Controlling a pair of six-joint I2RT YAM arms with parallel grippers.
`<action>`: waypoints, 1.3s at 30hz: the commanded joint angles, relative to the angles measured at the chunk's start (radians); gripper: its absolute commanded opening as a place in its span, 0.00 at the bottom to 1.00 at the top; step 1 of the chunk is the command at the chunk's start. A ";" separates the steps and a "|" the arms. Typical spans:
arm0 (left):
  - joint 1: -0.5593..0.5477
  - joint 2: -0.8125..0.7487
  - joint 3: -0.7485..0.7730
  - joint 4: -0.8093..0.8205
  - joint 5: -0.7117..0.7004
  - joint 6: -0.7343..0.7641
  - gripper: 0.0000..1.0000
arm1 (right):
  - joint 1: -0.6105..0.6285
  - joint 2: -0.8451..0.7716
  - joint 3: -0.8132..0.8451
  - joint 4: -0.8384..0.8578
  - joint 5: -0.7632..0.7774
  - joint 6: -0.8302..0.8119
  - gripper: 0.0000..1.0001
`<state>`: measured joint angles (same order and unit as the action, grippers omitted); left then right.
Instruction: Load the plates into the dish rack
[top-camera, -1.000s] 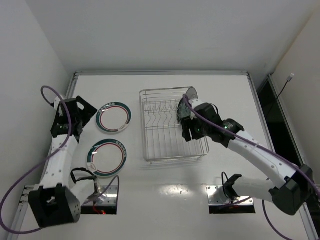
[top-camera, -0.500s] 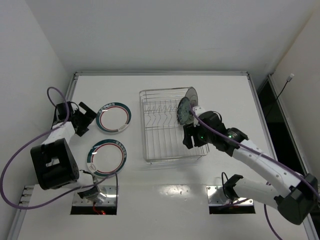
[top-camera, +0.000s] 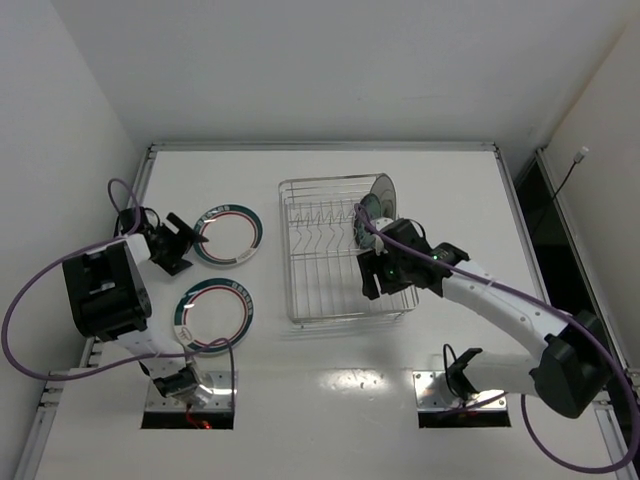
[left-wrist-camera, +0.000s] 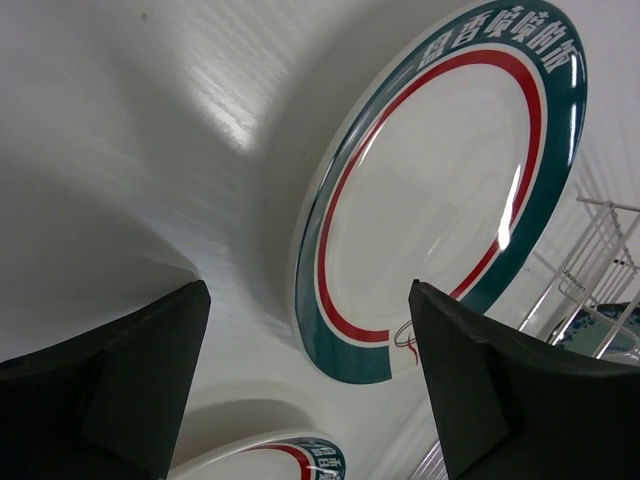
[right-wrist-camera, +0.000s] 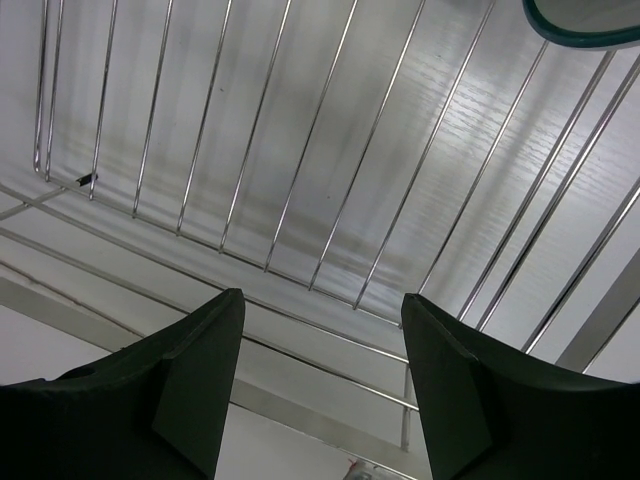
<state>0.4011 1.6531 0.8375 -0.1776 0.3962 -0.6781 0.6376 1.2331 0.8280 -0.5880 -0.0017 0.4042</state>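
Left jaws apart, plate (left-wrist-camera: 450, 185) just ahead

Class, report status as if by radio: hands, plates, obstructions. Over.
Left hand open by far plate. Right hand open over rack. Two plates racked, two on table. Nothing blocking.

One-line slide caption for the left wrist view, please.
Open left claw faces the rim of a green-banded plate lying flat on the table, dish rack corner beyond.

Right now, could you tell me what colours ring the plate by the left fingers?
The plate: dark green band, red ring inside; clearest in left wrist view.
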 joint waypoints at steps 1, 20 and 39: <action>0.008 0.040 0.020 0.033 0.058 0.014 0.79 | -0.018 -0.043 0.022 0.005 -0.003 0.013 0.61; 0.008 0.115 0.038 0.093 0.244 0.034 0.64 | -0.036 -0.064 -0.026 0.034 -0.073 0.004 0.61; 0.008 0.087 0.008 0.279 0.411 -0.031 0.00 | -0.046 -0.055 -0.026 0.024 -0.064 0.004 0.61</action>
<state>0.4072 1.8217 0.8497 -0.0044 0.7498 -0.6956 0.5976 1.1831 0.8040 -0.5846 -0.0570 0.4042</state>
